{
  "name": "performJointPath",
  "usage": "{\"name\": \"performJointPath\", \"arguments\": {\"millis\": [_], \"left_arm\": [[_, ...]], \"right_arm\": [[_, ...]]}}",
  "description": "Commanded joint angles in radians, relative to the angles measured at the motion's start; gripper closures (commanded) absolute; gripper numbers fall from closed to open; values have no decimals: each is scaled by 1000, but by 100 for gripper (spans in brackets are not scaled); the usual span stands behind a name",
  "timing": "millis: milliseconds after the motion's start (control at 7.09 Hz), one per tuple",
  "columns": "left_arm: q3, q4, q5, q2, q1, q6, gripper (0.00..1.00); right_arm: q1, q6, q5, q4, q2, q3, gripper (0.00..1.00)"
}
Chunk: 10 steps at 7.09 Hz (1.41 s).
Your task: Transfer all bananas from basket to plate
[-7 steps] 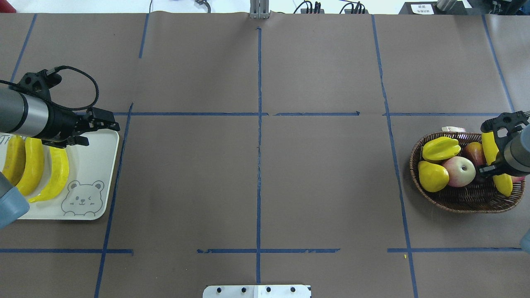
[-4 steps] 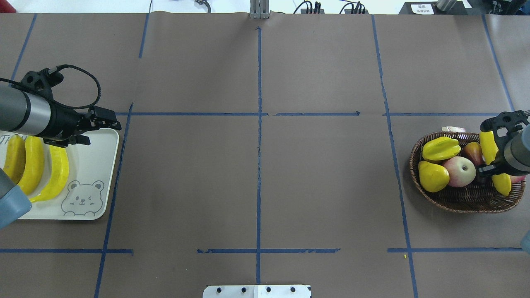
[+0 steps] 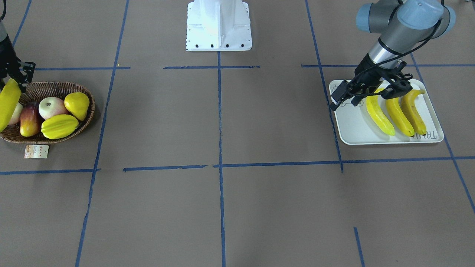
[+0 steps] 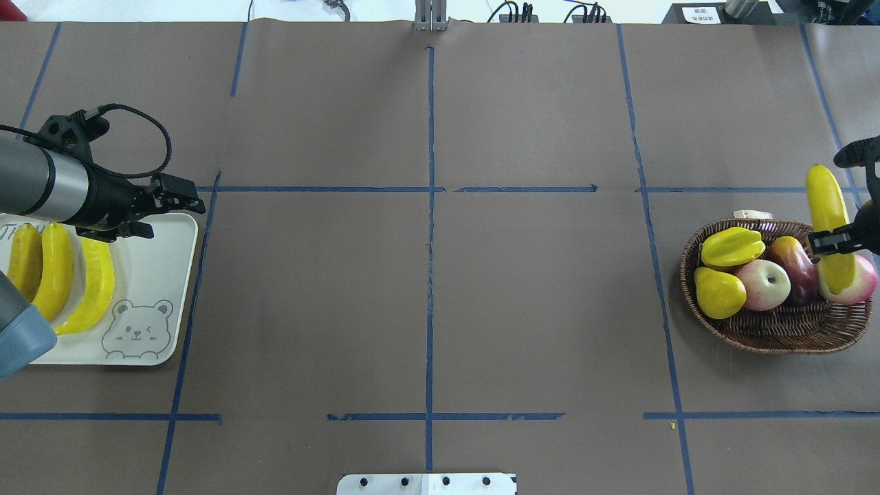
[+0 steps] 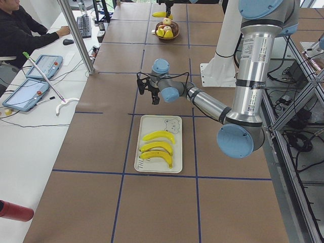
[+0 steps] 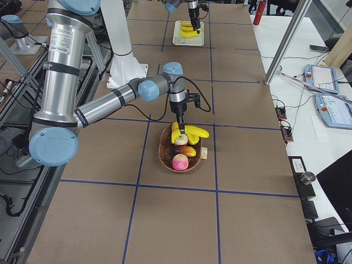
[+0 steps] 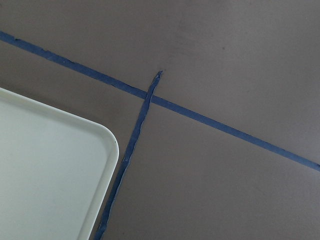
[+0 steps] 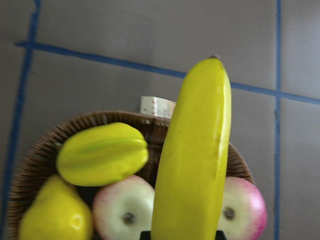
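Observation:
My right gripper (image 4: 835, 242) is shut on a long yellow banana (image 4: 825, 203) and holds it lifted over the back right of the wicker basket (image 4: 777, 331). The right wrist view shows this banana (image 8: 195, 155) upright above the basket rim (image 8: 35, 160). In the front-facing view the banana (image 3: 7, 104) hangs at the left edge. Three bananas (image 4: 96, 285) lie side by side on the pale plate (image 4: 148, 275) with the bear drawing. My left gripper (image 4: 184, 199) is open and empty, above the plate's far right corner. The left wrist view shows only that plate corner (image 7: 75, 165).
The basket holds a star fruit (image 4: 732, 247), a yellow pear (image 4: 718, 292), an apple (image 4: 763, 283), a dark red fruit (image 4: 797, 265) and a pink fruit (image 4: 863, 278). A paper tag (image 3: 36, 151) lies beside it. Blue tape lines cross the brown table.
My right gripper has lifted the banana up out of the basket, baring the pink fruit beneath. My left gripper has stayed almost still above the plate.

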Motion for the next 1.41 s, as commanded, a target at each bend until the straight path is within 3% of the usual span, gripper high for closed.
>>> {"name": "performJointPath", "arguments": {"millis": [0, 282, 423, 564, 705, 846, 1128, 1269], "left_arm": [[0, -1, -1, -22, 2, -12, 1], [0, -14, -3, -61, 3, -79, 1], [-2, -16, -3, -121, 15, -162, 1], [0, -25, 0, -191, 65, -276, 1], [11, -65, 6, -269, 108, -367, 1], [21, -124, 11, -326, 129, -449, 1], [66, -270, 99, -391, 185, -558, 1], [84, -272, 135, -408, 225, -558, 1]], "right_arm": [[27, 127, 185, -5, 269, -41, 98], [-101, 421, 221, 2, 472, -78, 99], [-150, 465, 216, 92, 509, -105, 99], [-211, 597, 199, 301, 508, -153, 99], [-289, 717, 128, 493, 497, -187, 99], [-390, 767, -5, 597, 497, -202, 99], [-560, 815, -219, 712, 508, -205, 99], [-581, 820, -238, 761, 509, -207, 99]]}}
